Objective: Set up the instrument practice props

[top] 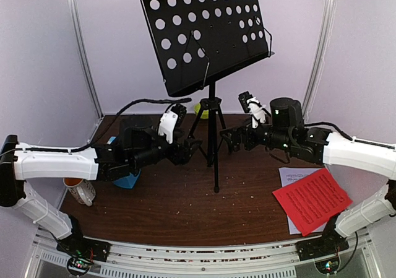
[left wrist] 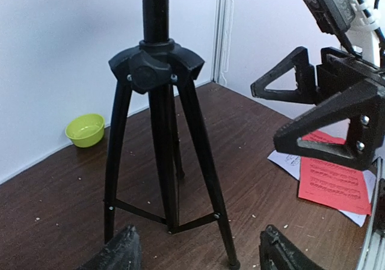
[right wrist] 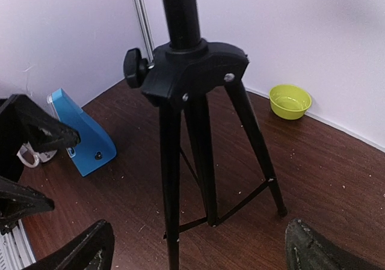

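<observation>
The black perforated music stand (top: 204, 30) stands upright mid-table on its tripod legs (top: 213, 148). My left gripper (top: 195, 147) hovers just left of the pole. It is open, and in the left wrist view the tripod (left wrist: 157, 162) stands beyond its fingertips (left wrist: 123, 252). My right gripper (top: 225, 137) faces the pole from the right, also open, with the tripod hub (right wrist: 192, 71) ahead of it. A red music sheet (top: 312, 200) lies on a white sheet (top: 289, 176) at the right front. The blue metronome (right wrist: 81, 131) sits at the left, partly hidden under my left arm in the top view.
A lime-green bowl (top: 200, 109) sits by the back wall behind the stand. A white mug (top: 80, 191) stands near the left front edge. Crumbs speckle the brown table (top: 185, 210). The two grippers face each other closely across the pole.
</observation>
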Motion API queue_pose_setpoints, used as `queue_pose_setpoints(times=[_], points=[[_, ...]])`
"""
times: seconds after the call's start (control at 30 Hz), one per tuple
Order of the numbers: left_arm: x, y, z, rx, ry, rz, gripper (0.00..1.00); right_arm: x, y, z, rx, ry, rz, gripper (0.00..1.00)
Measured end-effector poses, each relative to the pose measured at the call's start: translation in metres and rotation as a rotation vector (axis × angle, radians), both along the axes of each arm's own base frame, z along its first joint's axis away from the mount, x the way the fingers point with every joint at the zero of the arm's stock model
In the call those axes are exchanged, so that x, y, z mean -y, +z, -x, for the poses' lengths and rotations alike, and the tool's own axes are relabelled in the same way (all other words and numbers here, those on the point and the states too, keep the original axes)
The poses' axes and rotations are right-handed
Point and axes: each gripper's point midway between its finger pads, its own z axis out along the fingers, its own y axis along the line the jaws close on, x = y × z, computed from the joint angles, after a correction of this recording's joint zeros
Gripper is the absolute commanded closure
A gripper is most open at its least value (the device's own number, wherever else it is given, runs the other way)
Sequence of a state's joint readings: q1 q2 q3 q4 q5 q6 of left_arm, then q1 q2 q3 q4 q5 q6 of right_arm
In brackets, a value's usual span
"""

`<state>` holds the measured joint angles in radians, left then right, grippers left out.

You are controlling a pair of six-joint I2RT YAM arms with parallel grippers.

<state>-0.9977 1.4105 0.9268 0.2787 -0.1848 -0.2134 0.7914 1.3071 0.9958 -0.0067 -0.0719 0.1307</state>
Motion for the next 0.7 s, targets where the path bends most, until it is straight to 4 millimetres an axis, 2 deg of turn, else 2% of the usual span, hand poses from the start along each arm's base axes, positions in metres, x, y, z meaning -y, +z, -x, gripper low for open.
queue_pose_setpoints(times=[0.1,0.23,0.53,0.7], points=[[0.007,-0.003,0.007,-0.063,-0.017,0.048,0.32,0.006,0.005,-0.008,0.000,-0.010,-0.033,0.01],[0.019,-0.021,0.010,-0.157,-0.026,0.077,0.34,0.010,0.011,-0.014,-0.009,-0.025,-0.080,0.01],[0.051,-0.045,-0.006,-0.249,-0.018,0.097,0.35,0.019,0.005,-0.019,-0.072,-0.072,-0.176,0.01],[0.070,-0.046,-0.017,-0.251,-0.020,0.099,0.38,0.026,0.007,-0.016,-0.083,-0.088,-0.206,0.01]])
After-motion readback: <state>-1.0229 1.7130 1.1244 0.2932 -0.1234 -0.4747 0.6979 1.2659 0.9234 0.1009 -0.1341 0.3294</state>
